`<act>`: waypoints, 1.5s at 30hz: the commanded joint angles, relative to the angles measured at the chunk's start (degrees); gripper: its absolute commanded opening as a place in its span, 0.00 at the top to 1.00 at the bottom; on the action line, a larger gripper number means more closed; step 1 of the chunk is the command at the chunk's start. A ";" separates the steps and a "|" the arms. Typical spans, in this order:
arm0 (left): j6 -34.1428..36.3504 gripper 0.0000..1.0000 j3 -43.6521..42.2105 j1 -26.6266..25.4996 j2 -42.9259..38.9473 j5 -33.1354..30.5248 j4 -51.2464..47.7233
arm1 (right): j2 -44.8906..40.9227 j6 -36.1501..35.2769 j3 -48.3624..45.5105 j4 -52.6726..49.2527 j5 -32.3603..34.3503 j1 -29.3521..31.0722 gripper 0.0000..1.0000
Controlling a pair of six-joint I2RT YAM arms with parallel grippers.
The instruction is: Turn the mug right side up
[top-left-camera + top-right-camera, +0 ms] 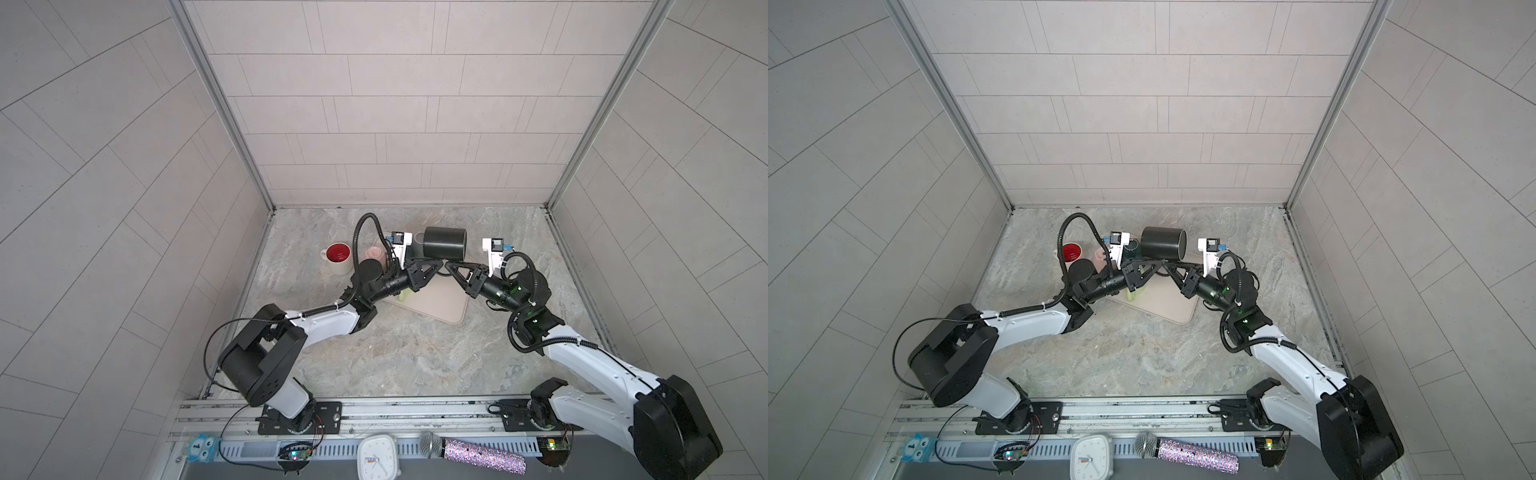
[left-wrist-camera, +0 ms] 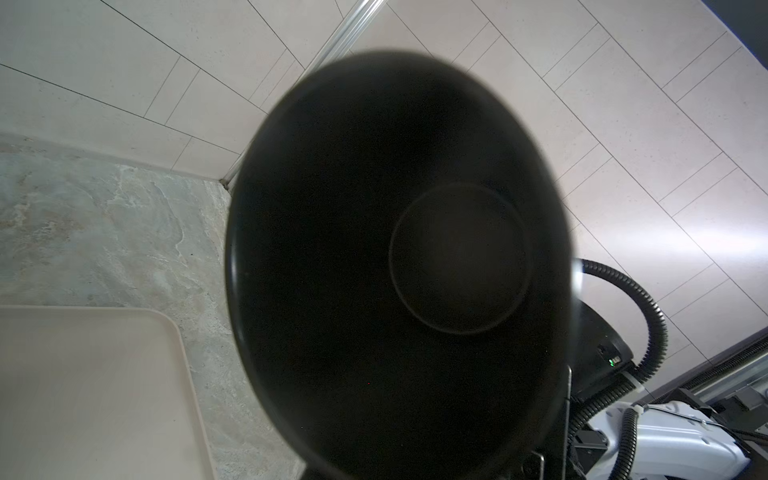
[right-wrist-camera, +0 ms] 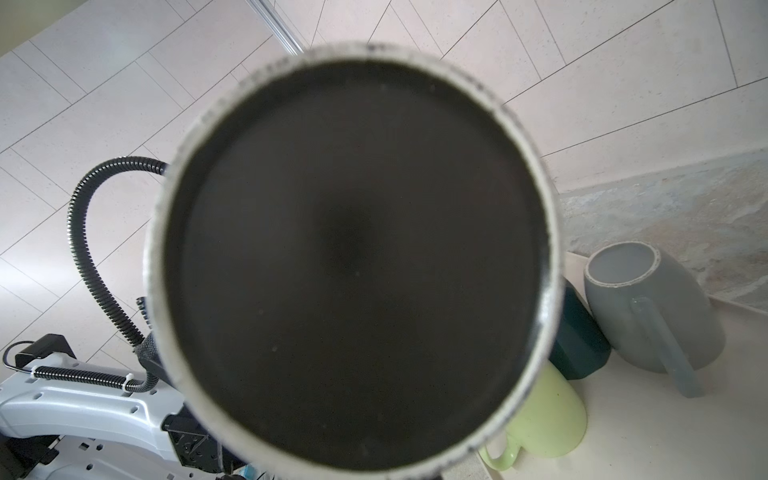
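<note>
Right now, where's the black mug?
In both top views the black mug is aloft on its side at centre, just beyond the meeting left end effector and right end effector, over the beige tray.

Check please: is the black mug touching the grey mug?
Apart. The right wrist view shows it: a clear strip of background is visible between the edge of the black mug and the grey mug.

The black cylindrical ceramic mug is matt outside and smooth inside with a faint sheen, and its pale foot ring is rough and unglazed. The grey marbled stone-look worktop is matt. The beige rounded tray looks smooth and matt. The grey rounded mug and the pale green mug are smoothly glazed.
</note>
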 commanded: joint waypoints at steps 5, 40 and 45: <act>-2.84 0.84 2.41 -0.71 -4.09 2.44 11.86 | 2.20 -1.62 -0.74 1.75 0.41 0.46 1.00; -2.83 0.93 1.23 -1.40 -10.69 5.36 14.16 | 3.94 -1.61 -0.19 -1.84 1.24 0.43 1.00; -2.56 1.00 1.03 -1.45 -11.44 5.14 13.53 | 4.07 -1.74 -0.06 -2.40 1.12 0.44 1.00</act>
